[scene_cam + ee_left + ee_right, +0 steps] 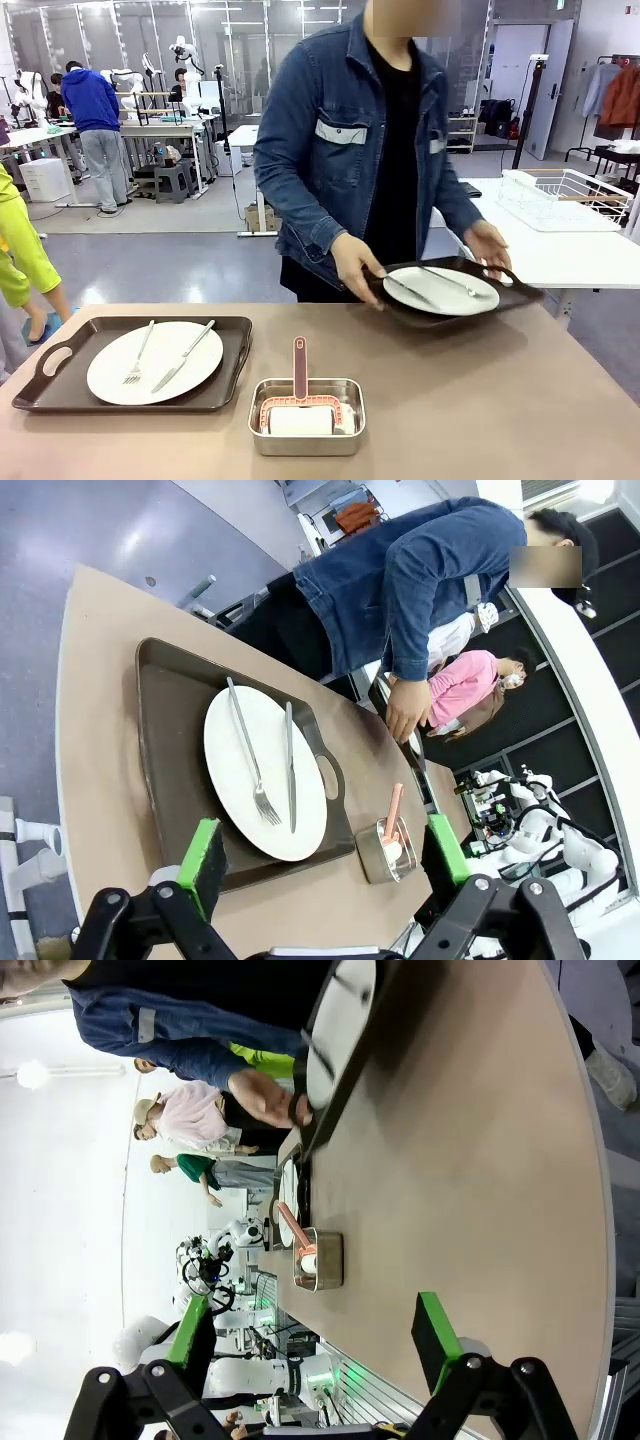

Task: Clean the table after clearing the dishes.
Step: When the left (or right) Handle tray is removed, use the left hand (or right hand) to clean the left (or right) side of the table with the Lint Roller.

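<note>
**Both grippers wide and empty; one tray in the person's hands**

The left gripper [322,852] stands spread wide, its green pads [203,852] well apart with nothing between them; it hangs above the table [95,730], and beyond the pads lies the near tray [160,680]; on that tray rests a white plate [225,790] with a fork [252,770] and a knife [290,765] side by side on it; past the tray's handle end sits a small steel pan [372,852] with a pink-handled tool [393,808] lying in it.

The right gripper [315,1332] is just as wide and just as empty; bare tabletop lies under it, and the steel pan stands well ahead of its pads [435,1328].

In the front view the pan is at the near edge, about the middle of the table; the near tray lies just beside it on the robot's left, flat on the top, with the plate inside its rim.

On the robot's right, at the far edge, a person [340,150] grips the second tray [520,292] with both hands [355,265], one at each end; it seems to sit just off the surface, with a shadow under it; a second plate [440,300] rides on it, with a fork and a knife across it.
</note>
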